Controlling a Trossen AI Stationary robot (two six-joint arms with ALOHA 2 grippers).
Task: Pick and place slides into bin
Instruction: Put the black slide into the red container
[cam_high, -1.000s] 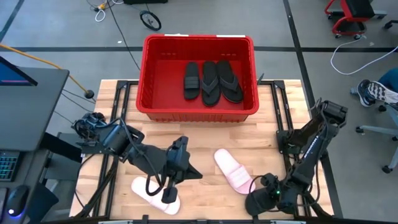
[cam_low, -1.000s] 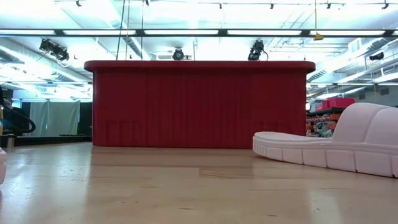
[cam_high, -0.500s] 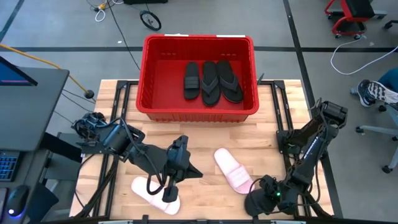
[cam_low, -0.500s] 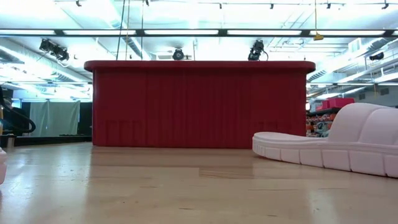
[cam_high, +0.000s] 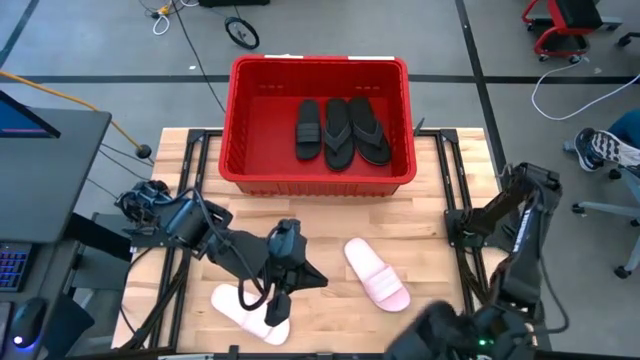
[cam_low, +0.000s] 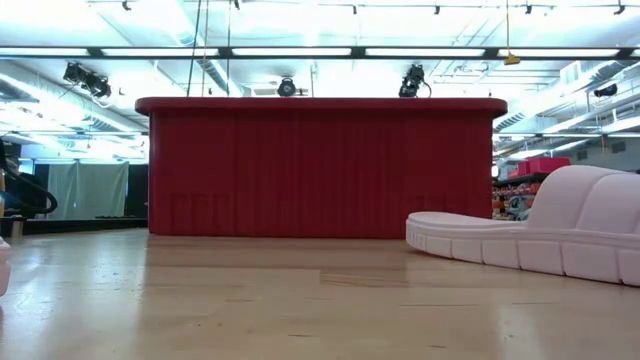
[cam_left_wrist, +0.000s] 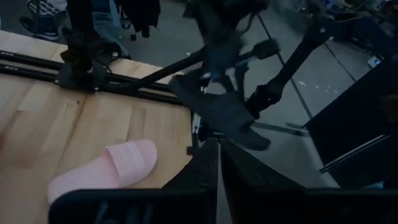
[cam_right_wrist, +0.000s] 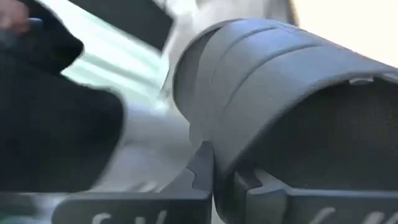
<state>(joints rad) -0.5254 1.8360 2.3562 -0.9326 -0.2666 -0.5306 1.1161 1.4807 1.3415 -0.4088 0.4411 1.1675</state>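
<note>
The red bin stands at the table's far middle and also shows in the low view. In it lie a black wide-strap slide and two black flip-flops. One pale pink slide lies sole down at the near right; it also shows in the low view and the left wrist view. A second pink slide lies at the near left. My left gripper is shut, pointing right, its fingertips past that slide's right end. My right gripper is shut near the table's near edge, right of the first slide. My left gripper stands with its shut fingers high above the table, beyond the right end of the near-left pink slide, pointing sideways; they touch nothing. The slide lies flat on the table.
Bare wood lies between the bin and the two pink slides. Black frame rails run along the table's left and right sides. A person's blue-white sneaker shows on the floor beyond the right edge.
My right arm has swung quickly back toward the table's near right corner, away from the pink slide's near end, which stays on the table. My left gripper has kept almost still with its fingertips past the near-left slide.
</note>
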